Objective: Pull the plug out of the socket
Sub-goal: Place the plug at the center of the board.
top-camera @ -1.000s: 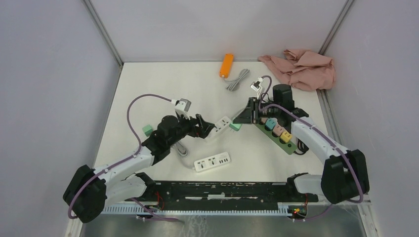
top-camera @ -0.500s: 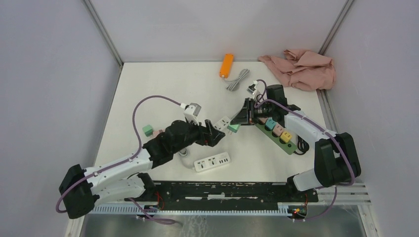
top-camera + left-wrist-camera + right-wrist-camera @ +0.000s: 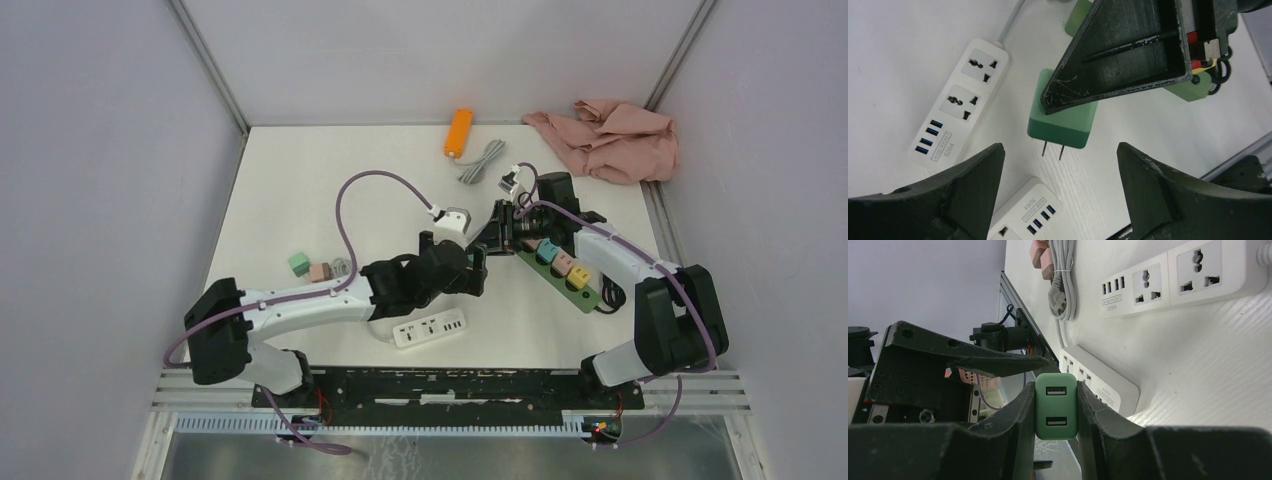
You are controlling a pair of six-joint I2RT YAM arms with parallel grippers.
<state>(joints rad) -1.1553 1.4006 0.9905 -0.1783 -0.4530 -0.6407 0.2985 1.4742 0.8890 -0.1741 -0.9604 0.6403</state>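
The green two-prong USB plug hangs in the air with its bare prongs clear of any socket. My right gripper is shut on the plug, one finger on each side. The white power strip with two empty sockets lies on the table just left of it and also shows in the right wrist view. My left gripper is open and empty, just beside the plug. In the top view the left gripper sits next to the right gripper, and the plug is hidden between them.
A second white strip lies near the front edge. A green strip with several coloured plugs lies to the right. A pink cloth, an orange device and a grey cable are at the back. Small adapters sit at left.
My left arm has swung right along the table, from the white strip's left end to beside the right gripper. The plug now hangs free of the strip. The right gripper has barely moved.
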